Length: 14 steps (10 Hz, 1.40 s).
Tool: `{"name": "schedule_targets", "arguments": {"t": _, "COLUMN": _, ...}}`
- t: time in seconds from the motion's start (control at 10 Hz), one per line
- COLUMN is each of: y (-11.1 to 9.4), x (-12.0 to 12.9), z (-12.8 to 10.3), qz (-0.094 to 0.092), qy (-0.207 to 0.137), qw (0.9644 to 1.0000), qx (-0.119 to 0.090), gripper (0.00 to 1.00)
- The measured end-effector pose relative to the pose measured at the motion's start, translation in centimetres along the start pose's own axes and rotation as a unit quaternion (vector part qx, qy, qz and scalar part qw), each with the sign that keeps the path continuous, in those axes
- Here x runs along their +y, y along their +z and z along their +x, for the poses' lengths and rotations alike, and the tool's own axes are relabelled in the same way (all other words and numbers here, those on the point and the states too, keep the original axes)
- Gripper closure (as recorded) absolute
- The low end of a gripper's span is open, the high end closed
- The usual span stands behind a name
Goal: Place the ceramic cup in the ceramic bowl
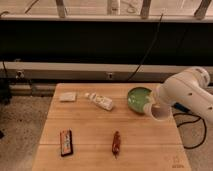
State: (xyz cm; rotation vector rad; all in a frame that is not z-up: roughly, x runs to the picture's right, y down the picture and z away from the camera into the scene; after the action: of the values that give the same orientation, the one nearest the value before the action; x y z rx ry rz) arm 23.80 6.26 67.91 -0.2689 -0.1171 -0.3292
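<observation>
The ceramic bowl (136, 98), glossy green, stands at the wooden table's far right. The white ceramic cup (160, 113) hangs just right of and in front of the bowl, above the table, tilted so its pale inside faces the camera. My gripper (153, 106) is at the end of the white arm that comes in from the right, and it is shut on the ceramic cup. The arm's bulky white body hides most of the fingers. The cup's rim sits close to the bowl's right edge.
On the table (90, 125) lie a small white packet (68, 96) at the far left, a white bottle on its side (100, 101), a dark snack bar (66, 142) at the near left and a reddish-brown stick (116, 143). Black cables (192, 125) trail on the floor to the right.
</observation>
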Motion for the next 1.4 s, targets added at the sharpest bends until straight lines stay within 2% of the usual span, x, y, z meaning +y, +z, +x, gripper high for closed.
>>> {"name": "schedule_targets", "arguments": {"t": 1.4, "y": 3.5, "x": -2.3, "z": 0.4, "qz": 0.014, "qy": -0.005, "qw": 0.9999, "qx": -0.003, "gripper": 1.00}}
